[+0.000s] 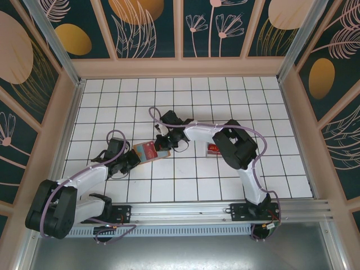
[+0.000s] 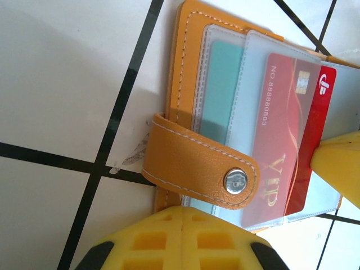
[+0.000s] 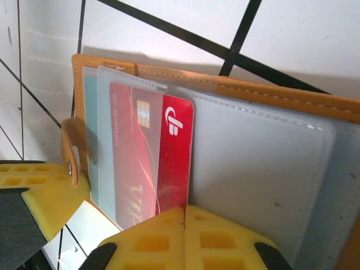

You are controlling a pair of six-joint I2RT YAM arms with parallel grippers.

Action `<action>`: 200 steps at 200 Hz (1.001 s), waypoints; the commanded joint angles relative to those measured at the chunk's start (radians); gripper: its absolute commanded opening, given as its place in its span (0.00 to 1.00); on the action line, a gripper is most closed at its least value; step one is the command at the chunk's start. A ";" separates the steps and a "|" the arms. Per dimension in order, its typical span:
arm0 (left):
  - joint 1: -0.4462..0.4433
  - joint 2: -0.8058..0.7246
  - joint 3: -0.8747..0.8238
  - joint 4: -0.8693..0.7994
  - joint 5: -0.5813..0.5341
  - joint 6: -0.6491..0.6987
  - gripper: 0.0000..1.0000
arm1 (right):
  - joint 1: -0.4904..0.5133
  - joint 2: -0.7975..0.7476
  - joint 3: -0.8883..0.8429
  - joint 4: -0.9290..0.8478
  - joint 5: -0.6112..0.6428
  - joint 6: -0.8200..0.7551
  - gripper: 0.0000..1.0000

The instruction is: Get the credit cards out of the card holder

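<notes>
Right claw (image 3: 184, 214), at six o'clock, is clenched on the red credit card (image 3: 175, 157), left claw (image 2: 183, 216) on the card holder (image 2: 187, 34). Grip could be lost if the clear pocket (image 3: 126, 140) binds.

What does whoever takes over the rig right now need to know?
Left gripper: shut, looks to pinch the holder at its edge.
Right gripper: shut on the exposed end of the red card.
Holder lies open between the grippers. Red card is partly out of its clear pocket; teal card is fully pocketed.
A red item lies apart from the holder; can't tell what it is.
Done: holder open, red card gripped.
Left: draw the red card clear, then the teal card.
</notes>
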 commanded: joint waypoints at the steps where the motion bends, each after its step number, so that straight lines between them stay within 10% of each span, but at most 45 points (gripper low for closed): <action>1: 0.003 0.007 0.008 -0.010 0.012 0.003 0.02 | -0.003 -0.030 -0.009 0.013 -0.017 0.007 0.02; 90: 0.003 0.021 0.012 -0.001 0.020 0.010 0.02 | 0.002 0.034 0.001 0.053 -0.076 0.025 0.17; 120: 0.003 0.022 0.012 -0.001 0.020 0.011 0.02 | 0.000 0.031 -0.011 0.053 -0.072 0.025 0.00; 200: 0.003 0.028 0.013 -0.001 0.020 0.012 0.01 | -0.011 0.004 0.006 0.037 -0.060 0.011 0.00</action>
